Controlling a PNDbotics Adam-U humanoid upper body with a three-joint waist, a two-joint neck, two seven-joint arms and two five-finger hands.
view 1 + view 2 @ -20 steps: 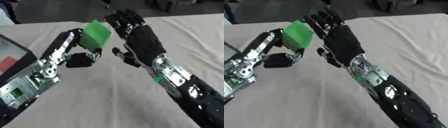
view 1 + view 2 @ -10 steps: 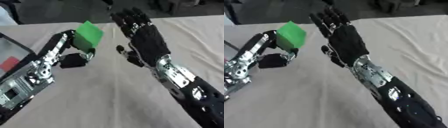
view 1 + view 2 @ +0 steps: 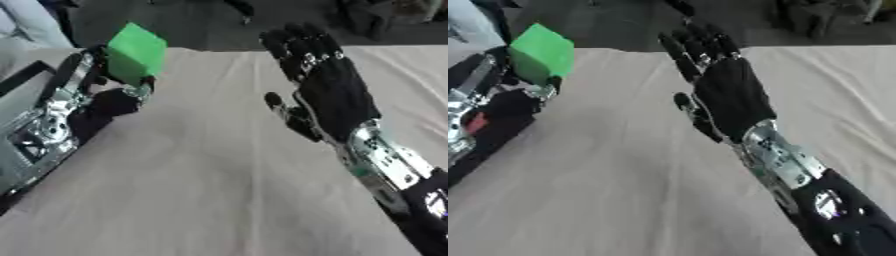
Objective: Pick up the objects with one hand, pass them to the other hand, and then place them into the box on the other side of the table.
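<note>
Green block (image 3: 136, 52) – in left robot hand (image 3: 112, 97)

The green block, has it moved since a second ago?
Yes. The green block, held in the left hand, has gone left, away from the open right hand and toward the table's left edge.

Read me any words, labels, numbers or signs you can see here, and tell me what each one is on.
No text can be read anywhere.
Green block held in the left hand: plain faces, no print.
Right hand, open: no marking.
Right forearm: small green and coloured spots, too blurred to read.
Table: bare cloth, no writing.
</note>
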